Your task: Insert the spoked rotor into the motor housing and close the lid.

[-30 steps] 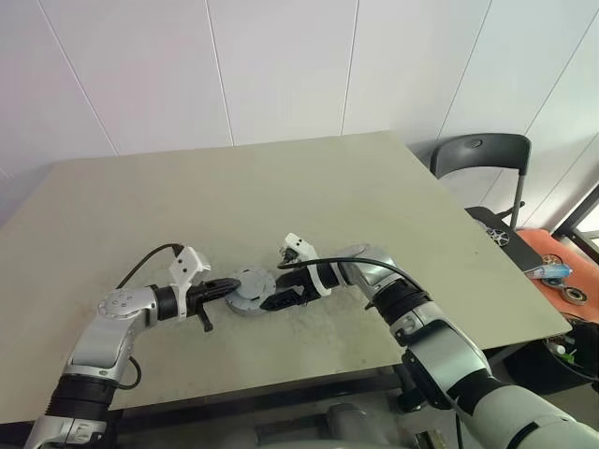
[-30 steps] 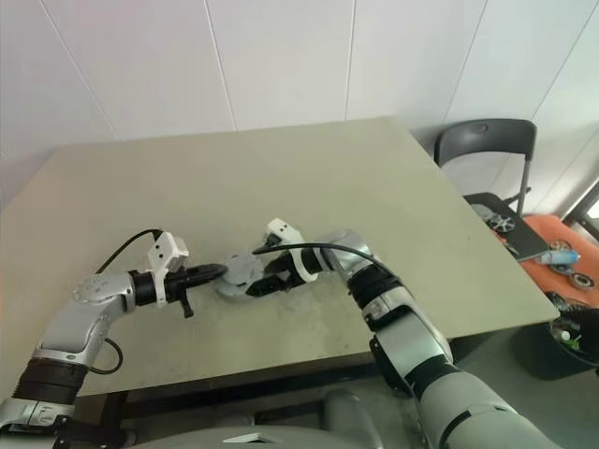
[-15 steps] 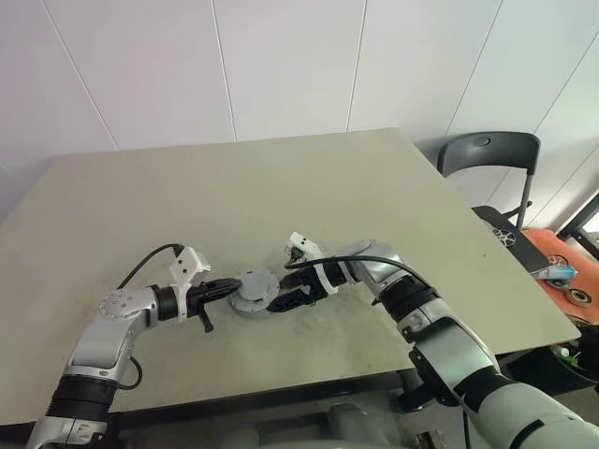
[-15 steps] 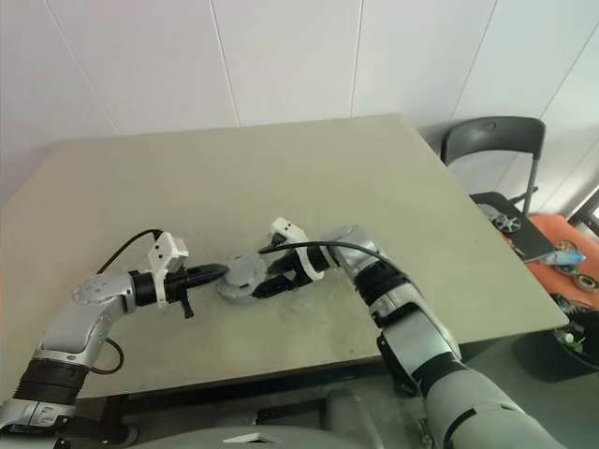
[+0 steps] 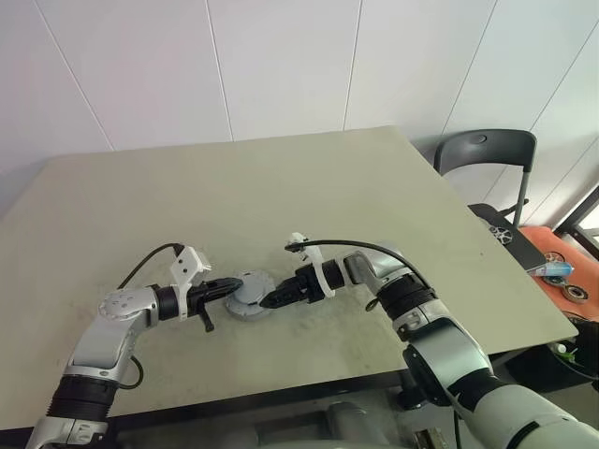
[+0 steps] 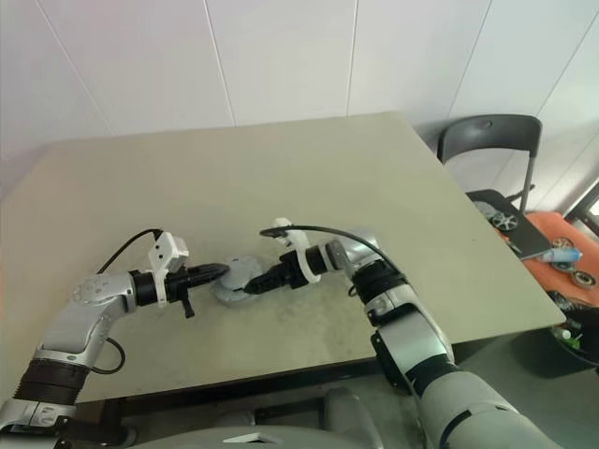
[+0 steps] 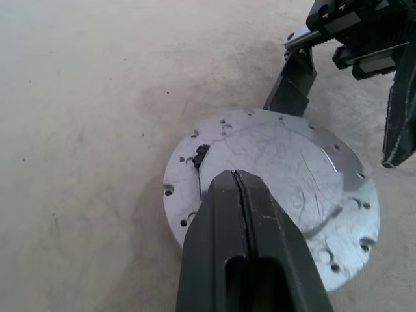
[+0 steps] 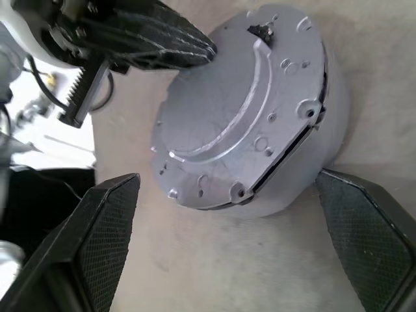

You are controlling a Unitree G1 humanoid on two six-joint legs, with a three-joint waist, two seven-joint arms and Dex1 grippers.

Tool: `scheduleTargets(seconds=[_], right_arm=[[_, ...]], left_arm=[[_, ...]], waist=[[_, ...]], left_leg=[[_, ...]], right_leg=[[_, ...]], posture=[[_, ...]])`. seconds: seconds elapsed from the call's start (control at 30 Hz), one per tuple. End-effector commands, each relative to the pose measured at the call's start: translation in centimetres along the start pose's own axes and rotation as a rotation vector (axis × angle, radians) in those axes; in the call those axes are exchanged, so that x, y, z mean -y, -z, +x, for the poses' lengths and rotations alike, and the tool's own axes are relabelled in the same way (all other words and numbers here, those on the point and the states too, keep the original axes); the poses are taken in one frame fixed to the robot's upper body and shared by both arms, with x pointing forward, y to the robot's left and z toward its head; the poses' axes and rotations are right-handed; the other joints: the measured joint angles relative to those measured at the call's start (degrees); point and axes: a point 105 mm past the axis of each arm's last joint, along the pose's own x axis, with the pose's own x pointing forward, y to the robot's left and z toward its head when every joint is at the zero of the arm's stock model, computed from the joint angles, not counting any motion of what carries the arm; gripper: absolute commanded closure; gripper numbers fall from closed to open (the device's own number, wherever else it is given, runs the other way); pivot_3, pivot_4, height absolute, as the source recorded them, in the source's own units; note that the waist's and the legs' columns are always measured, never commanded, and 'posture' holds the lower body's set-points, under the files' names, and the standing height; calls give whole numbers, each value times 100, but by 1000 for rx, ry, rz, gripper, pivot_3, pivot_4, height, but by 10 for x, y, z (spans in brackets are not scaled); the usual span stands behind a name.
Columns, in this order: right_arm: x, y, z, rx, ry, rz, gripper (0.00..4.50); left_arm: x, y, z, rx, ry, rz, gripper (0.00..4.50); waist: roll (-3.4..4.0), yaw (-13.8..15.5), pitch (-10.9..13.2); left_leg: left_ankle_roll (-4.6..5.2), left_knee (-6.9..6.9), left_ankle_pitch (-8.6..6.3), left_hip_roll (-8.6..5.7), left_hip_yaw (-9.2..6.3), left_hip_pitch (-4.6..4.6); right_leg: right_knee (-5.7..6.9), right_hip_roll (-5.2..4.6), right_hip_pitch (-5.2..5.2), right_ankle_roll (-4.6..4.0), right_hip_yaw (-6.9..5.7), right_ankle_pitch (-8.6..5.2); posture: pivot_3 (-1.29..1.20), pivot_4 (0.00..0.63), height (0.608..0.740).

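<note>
Silvery-grey lid closed over the motor housing near the table's front edge, left gripper clenched with its tip resting on the lid, right gripper spread wide, 2 fingers flanking the housing without gripping.

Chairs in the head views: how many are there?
1. A dark chair stands past the table's far right corner, beside the wall. More could be hidden beyond the picture's edges.
</note>
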Motion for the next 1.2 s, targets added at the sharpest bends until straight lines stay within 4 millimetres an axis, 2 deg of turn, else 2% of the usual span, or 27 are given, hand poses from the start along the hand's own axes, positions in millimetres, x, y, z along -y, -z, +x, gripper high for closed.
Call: scheduleTargets(seconds=[0.03,0.17,0.2,0.3,0.43,0.53,0.57,0.97,1.1,1.2], right_arm=[[-23,-16,6,50,-101,-34,31],[-26,-18,7,81,-120,-40,31],[-25,-17,8,90,-114,-54,201],[-25,-14,10,95,-111,-77,926],[-24,-14,10,110,-105,-75,2308],[-22,-13,10,120,-94,-69,2950],[-22,-13,10,121,-93,-68,3039],[-20,-12,11,119,-80,-74,3066],[-15,-18,11,152,-48,-69,3066],[-16,-20,11,163,-57,-57,3070]], left_arm=[[-2,-5,-2,13,-11,21,4500],[-2,-5,-2,12,-16,21,4500],[-2,-5,-2,12,-16,21,4500],[-2,-5,-2,12,-18,20,4500],[-2,-5,-2,12,-19,20,4500],[-1,-4,-2,13,-18,19,4500],[-1,-4,-2,13,-18,19,4500],[-2,-8,-1,33,-31,21,4500],[-15,-27,-2,130,-102,7,4500],[-34,-30,-7,133,-209,44,4500]], waist=[[0,0,0],[0,1,0],[0,1,0],[0,0,0],[0,0,0],[1,6,-1],[2,7,0],[2,-1,-1],[1,7,0],[1,-2,-1]], left_leg=[[0,3,0,0,0,-13],[0,20,1,-1,-1,-56],[0,21,1,-1,-1,-58],[0,23,1,-1,-1,-58],[0,25,1,-2,0,-58],[-1,25,1,-3,-1,-56],[0,25,1,-3,-1,-54],[-1,33,2,-3,-2,-53],[-1,37,2,-4,-2,-54],[-1,42,2,-3,-4,-55]], right_leg=[[8,0,-15,-1,0,1],[33,0,-44,-1,0,1],[35,0,-44,-1,0,0],[37,0,-44,2,0,-1],[40,0,-44,3,0,-2],[44,0,-35,5,0,-3],[44,0,-29,7,0,-5],[50,2,-27,14,1,-9],[52,2,-27,14,1,-8],[54,3,-27,12,1,-7]], posture=[[0,0,740],[0,0,740],[0,0,740],[0,0,740],[0,0,740],[0,0,740],[0,0,740],[0,0,740],[0,0,740],[0,0,740]])
